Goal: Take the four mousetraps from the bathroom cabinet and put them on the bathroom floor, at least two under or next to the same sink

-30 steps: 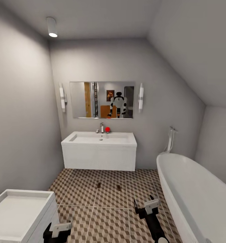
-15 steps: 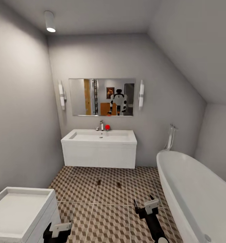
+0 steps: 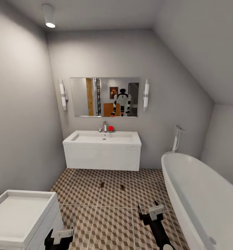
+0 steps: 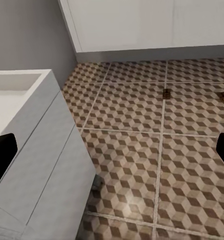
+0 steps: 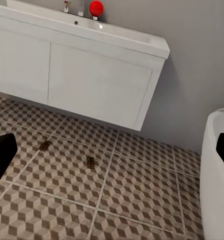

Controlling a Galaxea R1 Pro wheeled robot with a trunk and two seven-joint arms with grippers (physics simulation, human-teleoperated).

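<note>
Slightly nearer now, bathroom sink (image 3: 102, 150) faces two floor mousetraps (image 3: 102, 185).

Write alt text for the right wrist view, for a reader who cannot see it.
Two small brown mousetraps lie apart on the cube-patterned tile floor in front of a long white wall-hung sink. A red ball sits by its faucet, and a white bathtub edges in beside it.

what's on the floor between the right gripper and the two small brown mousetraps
Only bare cube-patterned floor tiles lie between the right gripper and the two small brown mousetraps, seen in the head view.
</note>
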